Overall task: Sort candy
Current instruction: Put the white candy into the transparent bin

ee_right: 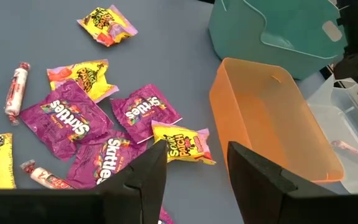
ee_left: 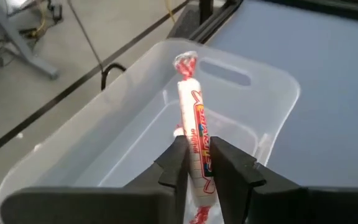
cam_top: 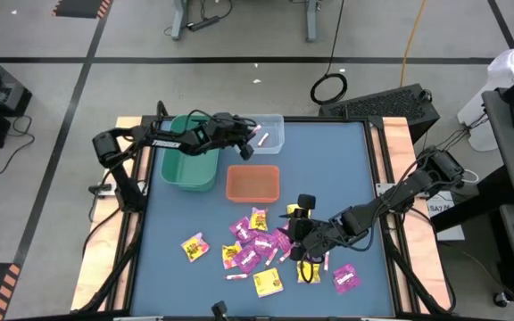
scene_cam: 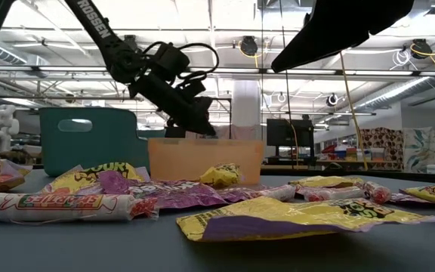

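Left tool [ee_left: 197, 171] clamped on candy stick [ee_left: 194, 127], pointing lengthwise over clear bin [ee_left: 266, 93], right tool [ee_right: 194, 168] open, empty.

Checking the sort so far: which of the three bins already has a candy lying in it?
The clear bin, the one beside the teal bin: a pale stick candy lies on its floor. The orange bin shows only bare bottom; the teal bin's inside is mostly hidden.

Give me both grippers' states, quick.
Left gripper: shut on a candy stick, over the clear bin.
Right gripper: open, empty, above the candy pile.
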